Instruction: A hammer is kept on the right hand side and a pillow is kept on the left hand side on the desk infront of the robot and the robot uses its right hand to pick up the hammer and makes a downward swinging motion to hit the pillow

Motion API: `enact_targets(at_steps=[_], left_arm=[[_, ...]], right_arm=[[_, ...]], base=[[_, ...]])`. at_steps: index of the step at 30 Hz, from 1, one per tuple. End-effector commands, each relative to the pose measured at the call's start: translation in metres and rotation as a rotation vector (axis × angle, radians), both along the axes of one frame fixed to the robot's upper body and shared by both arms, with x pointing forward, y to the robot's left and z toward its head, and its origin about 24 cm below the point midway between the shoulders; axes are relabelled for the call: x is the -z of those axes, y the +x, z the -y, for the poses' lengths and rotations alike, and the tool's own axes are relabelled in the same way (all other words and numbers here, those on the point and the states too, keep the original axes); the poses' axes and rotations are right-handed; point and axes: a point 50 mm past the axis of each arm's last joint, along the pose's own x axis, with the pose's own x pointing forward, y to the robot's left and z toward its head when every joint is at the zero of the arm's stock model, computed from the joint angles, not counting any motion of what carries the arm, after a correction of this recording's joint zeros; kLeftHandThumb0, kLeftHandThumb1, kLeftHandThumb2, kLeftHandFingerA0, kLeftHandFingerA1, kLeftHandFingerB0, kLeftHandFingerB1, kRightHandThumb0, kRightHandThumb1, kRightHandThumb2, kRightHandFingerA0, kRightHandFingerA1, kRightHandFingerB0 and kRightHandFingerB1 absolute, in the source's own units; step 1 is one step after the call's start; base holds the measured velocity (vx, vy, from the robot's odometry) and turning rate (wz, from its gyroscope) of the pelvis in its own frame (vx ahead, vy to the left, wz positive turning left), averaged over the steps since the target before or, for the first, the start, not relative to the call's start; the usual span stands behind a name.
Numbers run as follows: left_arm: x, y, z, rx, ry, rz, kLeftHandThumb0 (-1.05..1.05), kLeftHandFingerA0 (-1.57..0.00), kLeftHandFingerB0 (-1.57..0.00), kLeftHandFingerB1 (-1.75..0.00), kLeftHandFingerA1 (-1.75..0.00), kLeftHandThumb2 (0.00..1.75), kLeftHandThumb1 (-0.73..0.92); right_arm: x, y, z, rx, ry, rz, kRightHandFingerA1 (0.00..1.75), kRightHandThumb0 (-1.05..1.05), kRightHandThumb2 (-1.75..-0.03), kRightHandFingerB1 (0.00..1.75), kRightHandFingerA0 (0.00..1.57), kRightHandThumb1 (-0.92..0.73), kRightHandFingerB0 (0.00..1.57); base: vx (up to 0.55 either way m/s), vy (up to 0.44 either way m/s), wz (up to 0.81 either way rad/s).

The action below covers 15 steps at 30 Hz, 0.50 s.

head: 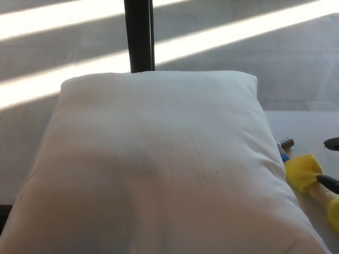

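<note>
1. White and soft, the large fabric pillow (pixel 159 164) is filling most of our view, lying on the pale desk (pixel 307 127).
2. Just right of the pillow, the yellow-padded hammer with a pale wooden handle (pixel 312 182) is lying on the desk, touching the pillow's edge.
3. Our right hand (pixel 332 164) is showing only as two black fingertips (pixel 332 143) at the right edge, one above the hammer, one at its handle; we cannot tell its state.
4. Beyond the far edge, a dark upright post (pixel 139 34) is standing on the sunlit floor (pixel 53 47).

Only two dark fingertips (pixel 331 143) of the right hand (pixel 332 164) show at the right edge, apart.
</note>
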Motion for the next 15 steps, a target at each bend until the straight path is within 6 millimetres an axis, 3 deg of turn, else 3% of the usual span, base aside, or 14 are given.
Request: enact_targets(at_steps=[1,5,6,15], left_arm=[[-0.004,-0.002,-0.004,0.027,0.033,-0.001,-0.6,-0.63,-0.49,-0.48,-0.58,0.62,0.74],[-0.005,0.0,-0.005,0.02,0.026,0.007,-0.61,-0.65,-0.48,-0.47,-0.59,0.62,0.73],[-0.005,-0.001,-0.004,0.039,0.024,0.001,-0.61,-0.58,-0.44,-0.45,-0.55,0.63,0.75],[-0.004,-0.002,-0.002,0.053,0.012,0.01,-0.63,-0.6,-0.47,-0.46,-0.55,0.62,0.73]], right_arm=[[0.008,0.004,0.001,0.044,-0.15,-0.04,0.55,-0.76,-0.9,0.45,0.08,-0.55,0.28],[0.016,0.004,-0.008,0.023,-0.185,-0.057,0.55,-0.78,-0.91,0.45,0.07,-0.56,0.27],[0.02,0.004,-0.011,0.02,-0.186,-0.072,0.55,-0.77,-0.9,0.45,0.08,-0.56,0.27],[0.049,0.005,-0.026,0.018,-0.257,-0.135,0.54,-0.79,-0.91,0.46,0.09,-0.54,0.29]], base=[[0.0,0.0,0.0],[0.0,0.0,0.0],[0.0,0.0,0.0],[0.0,0.0,0.0]])
